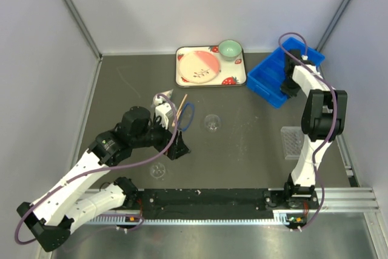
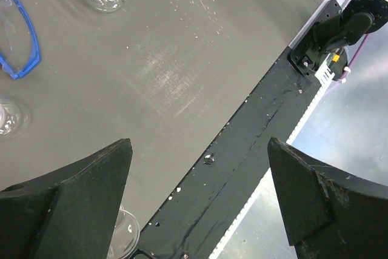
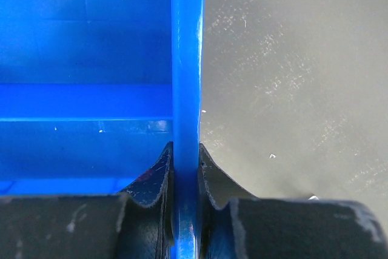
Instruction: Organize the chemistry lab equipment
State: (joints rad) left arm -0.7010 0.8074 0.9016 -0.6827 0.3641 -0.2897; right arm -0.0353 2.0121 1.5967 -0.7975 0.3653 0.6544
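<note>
right jaws pinch a side wall of the blue bin [image 1: 262, 83] at two o'clock. judgement: slide it low and level toward the beaker [image 1: 211, 123] and blue ring [image 1: 189, 115] mid-bench [image 1: 242, 162], clear of the tube rack [image 1: 292, 142]. left jaws spread wide, empty.

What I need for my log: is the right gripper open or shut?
Shut: the right gripper has both fingers pressed against the wall of the blue bin, one each side.
</note>
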